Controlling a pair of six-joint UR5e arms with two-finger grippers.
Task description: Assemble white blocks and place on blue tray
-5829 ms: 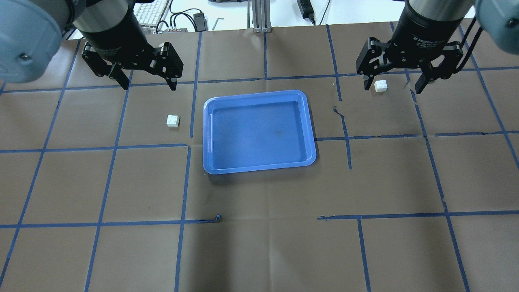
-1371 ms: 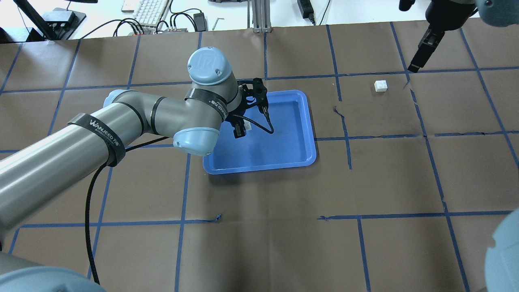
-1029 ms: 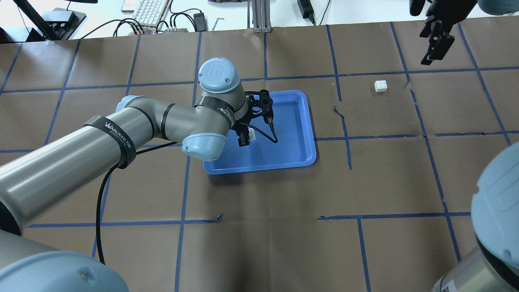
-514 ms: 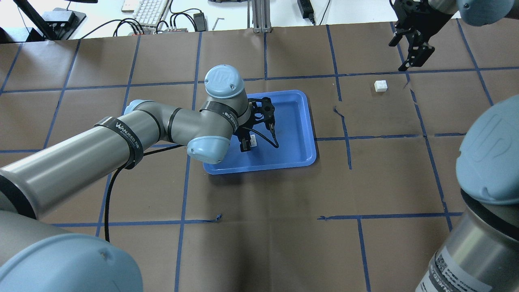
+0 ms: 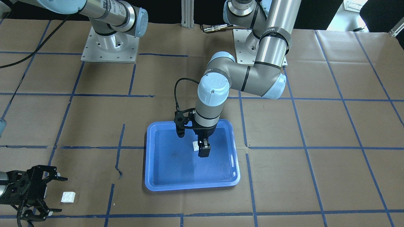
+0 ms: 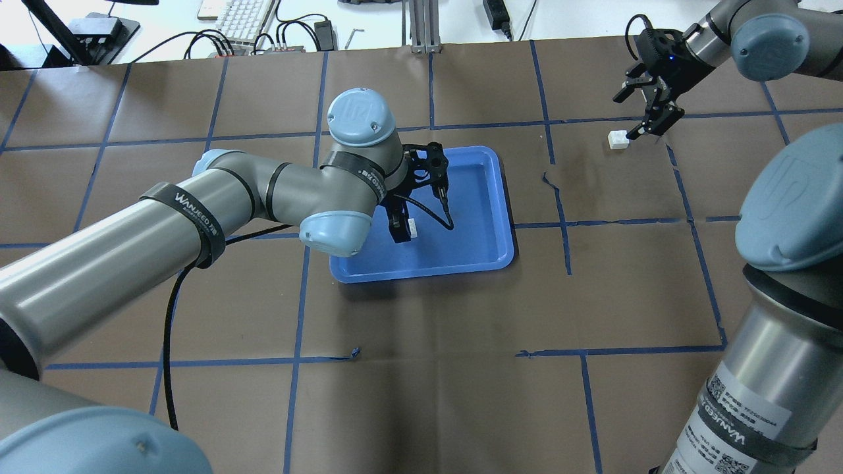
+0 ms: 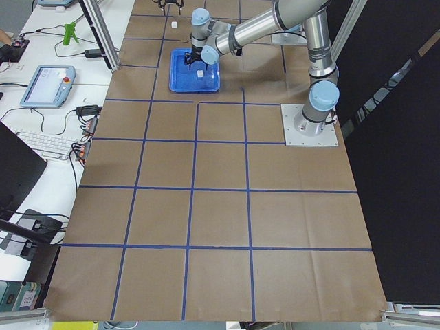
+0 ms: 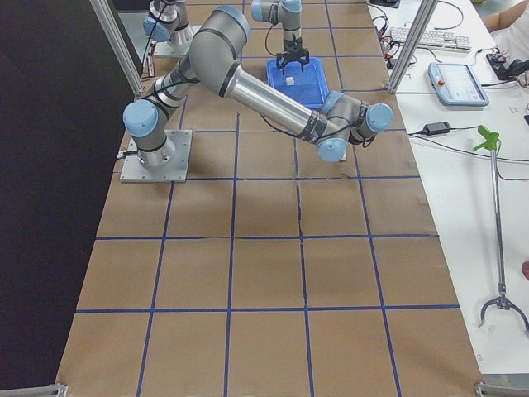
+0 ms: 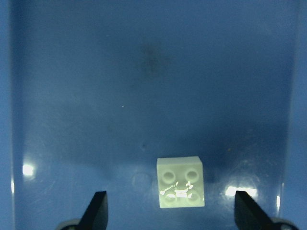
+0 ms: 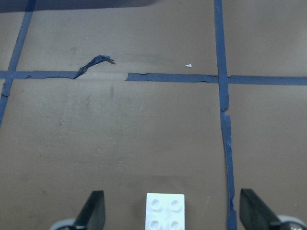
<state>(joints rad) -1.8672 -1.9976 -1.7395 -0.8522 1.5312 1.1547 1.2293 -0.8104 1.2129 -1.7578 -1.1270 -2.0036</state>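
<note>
White blocks (image 6: 618, 139) found apart, not yet joined. Nearer block (image 9: 180, 189) set studs-up on bare floor of blue tray (image 6: 487, 260), judged as base for stacking. Left gripper (image 9: 171, 211) held over it, fingers spread wide, block untouched between them. Farther block (image 10: 165, 211) seen on brown paper (image 6: 461, 395), well apart from tray. Right gripper (image 10: 173, 215) positioned astride it, jaws spread, nothing pinched; pickup judged as purpose.

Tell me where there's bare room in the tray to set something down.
Free: the tray bottom between the block and the rim on the operators' side, and the strip along the rim on the robot's right. Crowded: right around that block, where the open left gripper straddles it without touching.
</note>
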